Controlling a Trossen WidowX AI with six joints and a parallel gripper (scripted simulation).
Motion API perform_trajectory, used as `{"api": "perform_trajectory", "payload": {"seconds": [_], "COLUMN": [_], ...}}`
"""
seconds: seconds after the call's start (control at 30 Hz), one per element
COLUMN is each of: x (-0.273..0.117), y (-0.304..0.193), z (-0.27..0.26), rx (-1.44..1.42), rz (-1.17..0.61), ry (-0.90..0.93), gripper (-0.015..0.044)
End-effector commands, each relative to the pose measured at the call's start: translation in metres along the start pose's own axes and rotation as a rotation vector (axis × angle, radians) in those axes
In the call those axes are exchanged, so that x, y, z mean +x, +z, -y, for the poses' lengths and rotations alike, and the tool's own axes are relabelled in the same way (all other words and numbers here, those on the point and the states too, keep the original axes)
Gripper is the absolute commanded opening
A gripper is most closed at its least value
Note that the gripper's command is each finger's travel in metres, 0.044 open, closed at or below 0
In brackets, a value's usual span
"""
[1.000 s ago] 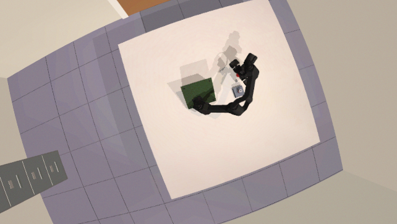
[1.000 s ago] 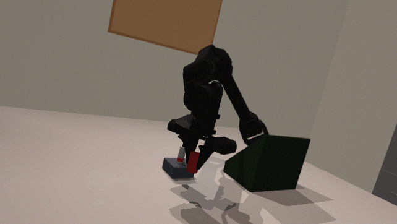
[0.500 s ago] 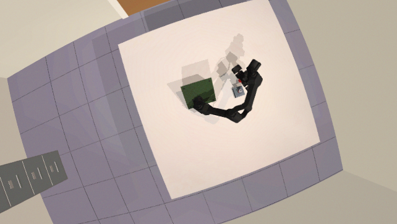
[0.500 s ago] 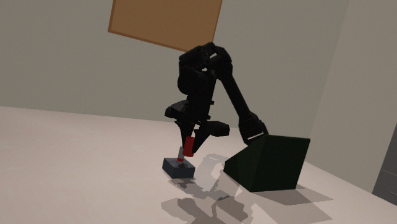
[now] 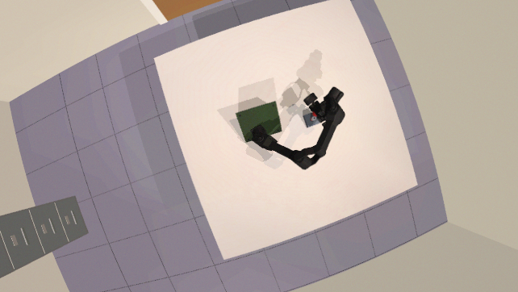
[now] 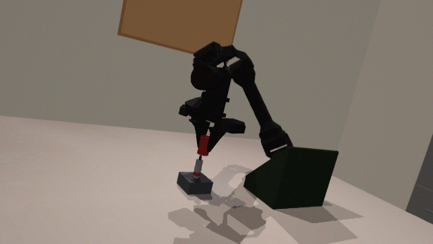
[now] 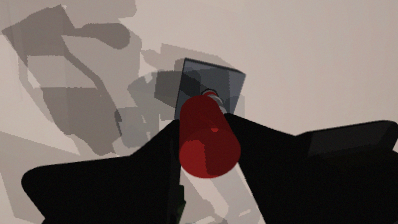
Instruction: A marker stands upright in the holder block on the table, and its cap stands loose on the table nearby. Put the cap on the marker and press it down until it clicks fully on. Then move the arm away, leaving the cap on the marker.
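My pale square table top [image 6: 84, 175] is carrying the dark grey holder block [image 6: 195, 183], sitting just beside my dark green wedge-shaped base [image 6: 293, 178].

Open table [image 6: 84, 162] left of holder block [image 6: 195, 183]; green base [image 6: 293, 178] (bulky) right
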State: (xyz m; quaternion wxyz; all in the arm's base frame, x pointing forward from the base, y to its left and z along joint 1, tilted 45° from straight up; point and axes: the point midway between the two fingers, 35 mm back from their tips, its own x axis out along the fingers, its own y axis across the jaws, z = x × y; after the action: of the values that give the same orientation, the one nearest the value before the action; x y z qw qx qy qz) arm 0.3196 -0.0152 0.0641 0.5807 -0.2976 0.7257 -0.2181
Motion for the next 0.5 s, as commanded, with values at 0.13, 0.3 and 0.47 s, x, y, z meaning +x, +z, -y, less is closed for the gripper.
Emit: {"api": "perform_trajectory", "payload": {"seconds": [0.13,0.3,0.47], "x": [-0.0072,-0.0021,0.0006], "y": [-0.0140,-0.0143,-0.0142], "z": [0.0160,0.0160,0.0161], "rx": [-0.008,-0.008,-0.008], "rz": [-0.003,-0.003,-0.003], "ry": [-0.007,-0.007,-0.007], "gripper": [0.0000,0.0000,0.0000]}}
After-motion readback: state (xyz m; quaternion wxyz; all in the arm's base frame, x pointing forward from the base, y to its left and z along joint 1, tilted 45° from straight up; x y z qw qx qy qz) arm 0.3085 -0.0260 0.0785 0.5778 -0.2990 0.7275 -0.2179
